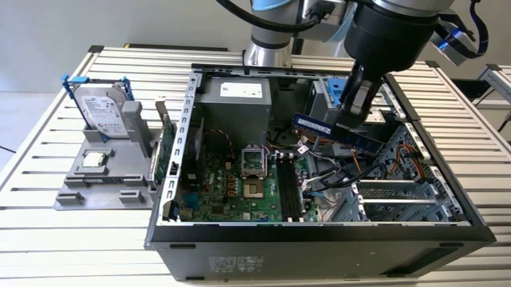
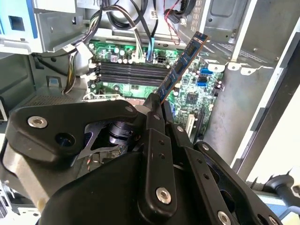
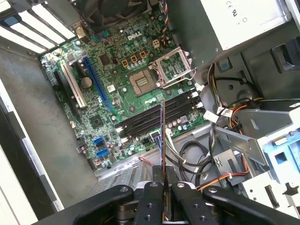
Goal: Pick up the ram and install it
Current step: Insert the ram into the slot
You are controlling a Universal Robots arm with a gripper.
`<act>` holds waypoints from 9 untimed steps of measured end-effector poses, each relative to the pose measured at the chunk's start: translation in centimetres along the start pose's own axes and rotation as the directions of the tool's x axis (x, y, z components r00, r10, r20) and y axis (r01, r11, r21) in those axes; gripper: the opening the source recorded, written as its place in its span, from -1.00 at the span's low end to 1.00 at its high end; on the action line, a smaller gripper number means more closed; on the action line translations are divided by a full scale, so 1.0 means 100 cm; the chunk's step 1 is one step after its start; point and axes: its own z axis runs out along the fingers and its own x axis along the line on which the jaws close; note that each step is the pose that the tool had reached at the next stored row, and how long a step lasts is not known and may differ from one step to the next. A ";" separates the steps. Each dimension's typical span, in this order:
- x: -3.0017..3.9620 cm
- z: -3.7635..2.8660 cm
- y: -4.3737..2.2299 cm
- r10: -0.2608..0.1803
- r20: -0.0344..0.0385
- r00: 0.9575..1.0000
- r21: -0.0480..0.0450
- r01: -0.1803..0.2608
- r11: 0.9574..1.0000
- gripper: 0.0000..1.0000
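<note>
Standing at the exterior view's left, a hard drive (image 1: 104, 113) rested upright in a grey holder (image 1: 80, 191) on the slatted surface (image 1: 48, 239). Right of it sat the open computer case (image 1: 319, 254), its motherboard (image 1: 239, 191) showing long black slots (image 1: 289, 188). Farther right, the hand (image 1: 350, 122) was closed tight on the ram (image 1: 318, 124), holding it in the air over the case, apart from the slots.

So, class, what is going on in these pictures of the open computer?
A robot arm's gripper holds the ram, its jaws shut on the stick's edge. It hangs over the open computer case, above the motherboard. The black memory slots are empty, so the ram is picked up but not yet installed.
</note>
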 end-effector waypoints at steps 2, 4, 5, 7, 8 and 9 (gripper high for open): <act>0.0000 0.0000 0.0000 0.011 0.000 1.000 0.000 -0.011 1.000 -1.00; 0.0000 0.0000 0.0000 0.022 0.000 1.000 0.000 -0.022 1.000 -1.00; 0.0000 0.0000 0.0000 0.027 0.001 1.000 0.000 -0.027 1.000 -1.00; 0.0000 0.0000 0.0000 0.038 0.001 0.999 0.000 -0.038 0.999 -1.00; 0.0000 0.0000 0.0000 0.043 0.001 0.999 0.000 -0.043 0.999 -1.00; 0.0000 0.0000 0.0000 0.048 0.001 0.999 0.000 -0.048 0.999 -1.00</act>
